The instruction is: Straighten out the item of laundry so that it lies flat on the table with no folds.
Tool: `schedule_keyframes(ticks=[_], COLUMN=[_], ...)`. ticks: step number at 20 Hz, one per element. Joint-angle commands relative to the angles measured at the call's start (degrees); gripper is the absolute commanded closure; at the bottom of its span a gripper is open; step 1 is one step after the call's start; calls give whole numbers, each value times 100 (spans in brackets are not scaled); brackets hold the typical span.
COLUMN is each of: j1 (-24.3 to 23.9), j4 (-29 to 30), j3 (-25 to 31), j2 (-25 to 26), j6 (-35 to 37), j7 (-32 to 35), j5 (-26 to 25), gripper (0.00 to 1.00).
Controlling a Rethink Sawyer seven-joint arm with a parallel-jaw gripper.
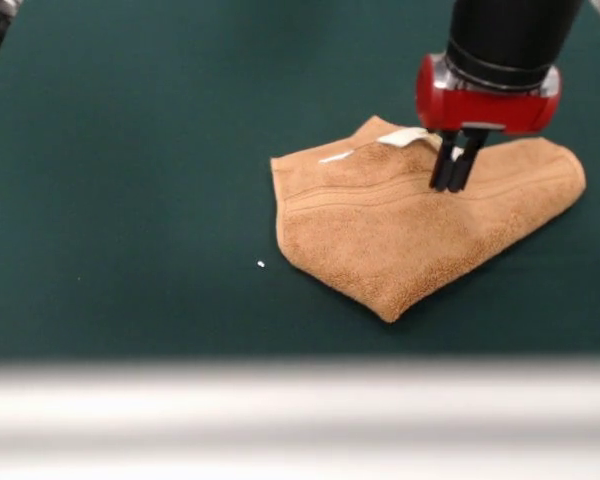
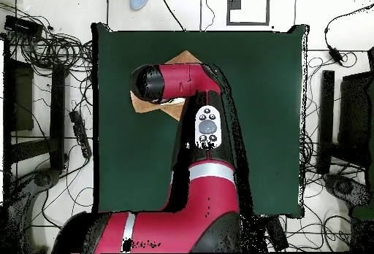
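One towel: the item of laundry (image 1: 420,225) lies folded on the table (image 1: 120,200), right of centre in the front view, one corner pointing at the pale front edge.
Label: a small white tag (image 1: 405,137) at its far edge.
Gripper: the gripper (image 1: 454,180) stands upright over the towel's upper part, tips at the cloth.
Jaws: close together; whether they pinch cloth, I cannot tell.
Overhead: the arm (image 2: 208,131) covers most of the towel.

Towel (image 1: 410,230) on table (image 1: 120,200); gripper (image 1: 454,184) above towel's far part
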Motion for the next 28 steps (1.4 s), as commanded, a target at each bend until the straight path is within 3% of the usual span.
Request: schedule_keyframes(ticks=[1, 11, 22, 28], j1=[-39, -1, 110, 51], j4=[-41, -157, 161, 360], j3=[83, -349, -912, -680], j2=[386, 569, 245, 155], j6=[471, 1160, 1819, 1854], j7=[25, -172, -659, -402], j5=[-311, -648, -1358, -1306], gripper=[100, 100, 100, 100])
